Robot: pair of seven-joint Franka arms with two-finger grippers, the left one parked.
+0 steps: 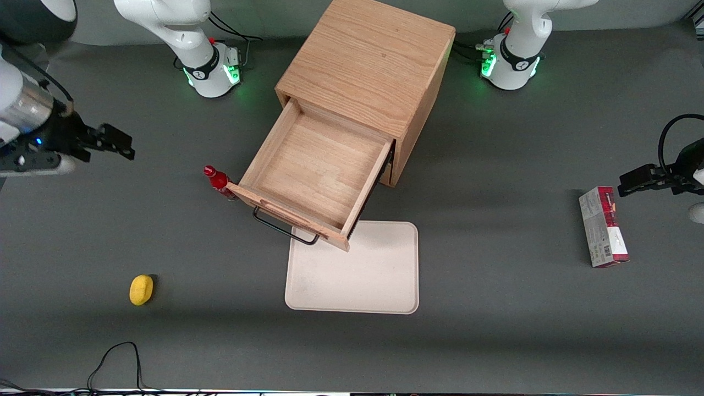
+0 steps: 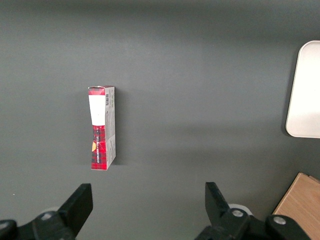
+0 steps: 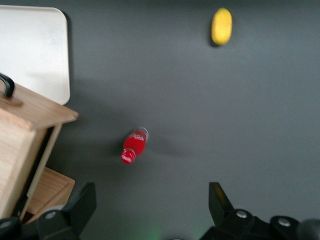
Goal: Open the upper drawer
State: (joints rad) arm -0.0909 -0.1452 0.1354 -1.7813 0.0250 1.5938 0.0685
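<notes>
The oak cabinet (image 1: 366, 60) stands in the middle of the table. Its upper drawer (image 1: 319, 165) is pulled far out, showing an empty shallow wooden box. The thin black wire handle (image 1: 283, 226) hangs on its front, over the edge of a white tray. In the right wrist view I see a corner of the drawer front (image 3: 30, 112) and a bit of the handle (image 3: 7, 85). My right gripper (image 1: 127, 146) is open and empty. It hovers toward the working arm's end of the table, well apart from the drawer. Its fingers (image 3: 82, 202) stand wide apart over bare mat.
A small red bottle (image 1: 217, 180) stands against the drawer's front corner; it also shows in the right wrist view (image 3: 134, 145). A yellow lemon-like thing (image 1: 141, 289) lies nearer the front camera. The white tray (image 1: 355, 269) lies in front of the drawer. A red box (image 1: 602, 225) lies toward the parked arm's end.
</notes>
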